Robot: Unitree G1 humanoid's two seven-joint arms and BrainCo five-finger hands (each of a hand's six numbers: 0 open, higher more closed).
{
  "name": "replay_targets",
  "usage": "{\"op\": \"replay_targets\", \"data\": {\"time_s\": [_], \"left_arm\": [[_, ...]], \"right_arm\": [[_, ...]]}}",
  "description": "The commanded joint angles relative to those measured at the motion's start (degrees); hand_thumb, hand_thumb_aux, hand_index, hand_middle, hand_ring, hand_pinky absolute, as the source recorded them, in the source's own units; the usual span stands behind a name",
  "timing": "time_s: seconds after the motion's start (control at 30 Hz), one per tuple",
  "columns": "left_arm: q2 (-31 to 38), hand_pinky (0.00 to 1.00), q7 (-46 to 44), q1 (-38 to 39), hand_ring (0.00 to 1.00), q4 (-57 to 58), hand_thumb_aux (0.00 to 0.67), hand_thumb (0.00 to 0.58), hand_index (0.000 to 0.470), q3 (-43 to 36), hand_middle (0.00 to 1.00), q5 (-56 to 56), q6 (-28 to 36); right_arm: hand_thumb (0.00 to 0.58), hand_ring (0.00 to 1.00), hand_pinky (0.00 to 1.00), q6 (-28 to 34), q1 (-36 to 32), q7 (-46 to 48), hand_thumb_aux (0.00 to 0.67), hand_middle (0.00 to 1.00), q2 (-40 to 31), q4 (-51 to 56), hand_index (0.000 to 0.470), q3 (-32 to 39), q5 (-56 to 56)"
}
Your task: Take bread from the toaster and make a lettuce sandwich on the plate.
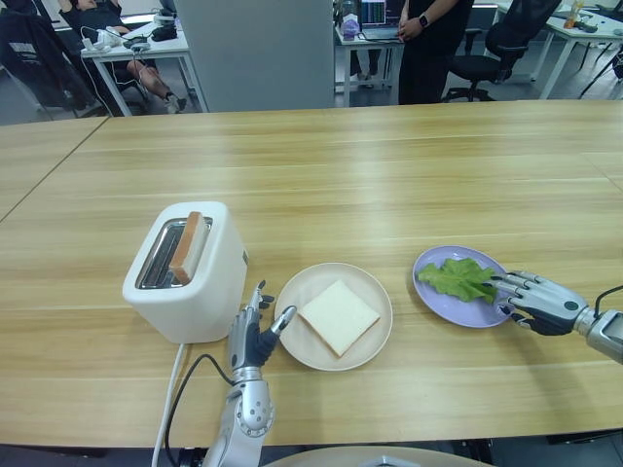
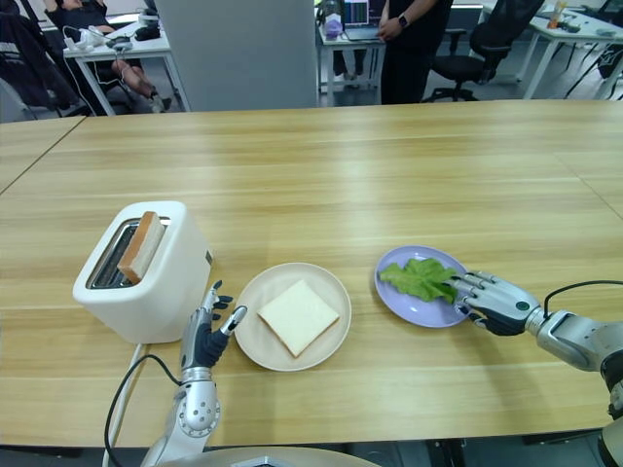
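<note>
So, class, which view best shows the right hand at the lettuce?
Right eye view: the right hand and forearm sit well inside the frame, fingers at the lettuce. Left eye view shows it nearer the edge, forearm cropped.

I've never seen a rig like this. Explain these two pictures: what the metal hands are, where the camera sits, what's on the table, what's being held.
These are a humanoid robot's two hands. Both pictures come from a stereo camera on its head, looking down at the table: one scene, slightly different spots. On the table stand a white toaster with a bread slice in its slot, a beige plate with a second slice, and a purple plate with lettuce. The left hand is open between toaster and beige plate, holding nothing. The right hand is open at the lettuce's edge, not gripping it.
</note>
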Motion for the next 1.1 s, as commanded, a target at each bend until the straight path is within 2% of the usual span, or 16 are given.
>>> {"op": "replay_targets", "data": {"time_s": [0.03, 0.13, 0.3, 0.43, 0.53, 0.63, 0.8, 1.1], "left_arm": [[0.0, 0.35, -0.1, -0.3, 0.35, 1.1, 0.0, 0.0, 0.0, 0.4, 0.35, -0.6, 0.0], [-0.2, 0.35, 0.1, -0.6, 0.35, 1.7, 0.0, 0.0, 0.0, 0.3, 0.35, -0.6, -0.1], [-0.1, 0.35, 0.3, -1.1, 0.35, 2.7, 0.0, 0.0, 0.0, 0.3, 0.35, -0.8, -0.5], [-0.2, 0.35, 0.5, -1.3, 0.35, 3.0, 0.0, 0.0, 0.0, 0.4, 0.35, -0.9, -0.6], [-0.1, 0.35, 0.6, -1.2, 0.35, 3.1, 0.0, 0.0, 0.0, 0.5, 0.35, -1.0, -0.7], [-0.2, 0.35, 0.8, -1.0, 0.35, 3.2, 0.0, 0.0, 0.0, 0.5, 0.35, -0.8, -0.8], [-0.3, 0.35, 0.9, 0.1, 0.35, 2.5, 0.0, 0.0, 0.0, 0.1, 0.35, -0.4, -1.0], [-0.4, 0.35, 0.5, 2.3, 0.35, 0.4, 0.0, 0.0, 0.0, -0.2, 0.35, 0.2, -0.8]], "right_arm": [[0.0, 0.0, 0.0, -3.3, -0.8, -1.4, 0.0, 0.0, -1.2, 1.7, 0.0, 0.8, 0.5], [0.0, 0.0, 0.0, -6.8, -2.4, -3.0, 0.0, 0.0, -2.0, 2.7, 0.0, 1.1, 0.4], [0.0, 0.0, 0.0, -11.3, -2.9, -12.0, 0.0, 0.0, -4.8, -1.7, 0.0, 1.4, -2.0], [0.0, 0.0, 0.0, -9.9, -4.5, -18.5, 0.0, 0.0, -5.1, -2.8, 0.0, 1.1, -3.8], [0.0, 0.0, 0.0, -9.1, -8.1, -17.3, 0.0, 0.0, -2.6, -0.8, 0.0, -0.2, -1.8], [0.0, 0.0, 0.0, -4.4, -12.6, -13.1, 0.0, 0.0, 2.8, 3.1, 0.0, -0.6, -0.2], [0.0, 0.0, 0.0, 7.7, -18.6, -4.3, 0.0, 0.0, 12.8, 12.5, 0.0, 0.5, 1.1], [0.0, 0.0, 0.0, 15.7, -21.9, -3.7, 0.0, 0.0, 19.2, 18.4, 0.0, 6.6, -0.9]]}}
